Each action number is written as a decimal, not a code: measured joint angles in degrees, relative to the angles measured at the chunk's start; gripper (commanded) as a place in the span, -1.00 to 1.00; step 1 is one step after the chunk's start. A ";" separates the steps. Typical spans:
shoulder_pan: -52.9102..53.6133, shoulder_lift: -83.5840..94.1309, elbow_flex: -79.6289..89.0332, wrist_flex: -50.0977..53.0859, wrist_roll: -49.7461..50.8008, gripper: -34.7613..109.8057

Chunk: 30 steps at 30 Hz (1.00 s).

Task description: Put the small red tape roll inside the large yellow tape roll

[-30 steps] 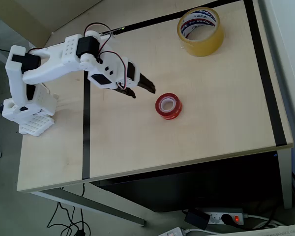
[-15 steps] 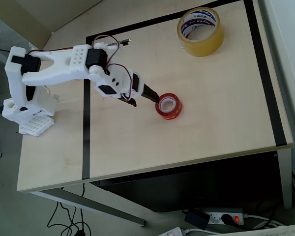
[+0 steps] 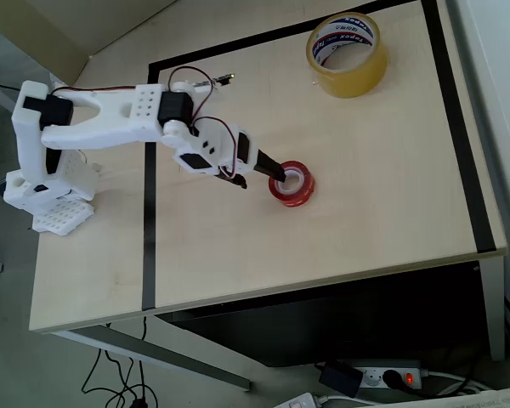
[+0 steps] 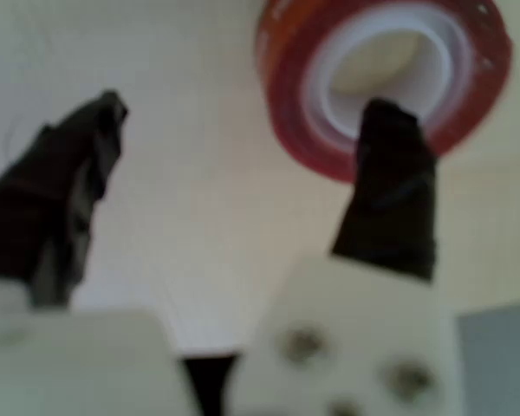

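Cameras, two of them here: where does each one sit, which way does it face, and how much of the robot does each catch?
Overhead view: fixed above the table, looking down; it takes in the whole white arm, the gripper at the small red tape roll, and the large yellow tape roll at the far edge.
Wrist view: rides on the gripper, facing along its two dark fingers at the tabletop; one fingertip overlaps the red roll's core.
Shared: gripper, red roll, tabletop.
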 measured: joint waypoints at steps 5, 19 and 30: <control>0.00 -2.37 -0.44 -0.62 0.00 -0.26; -0.35 -5.98 -8.09 2.11 0.09 -0.52; -6.59 -24.70 -51.06 13.36 -4.92 -0.52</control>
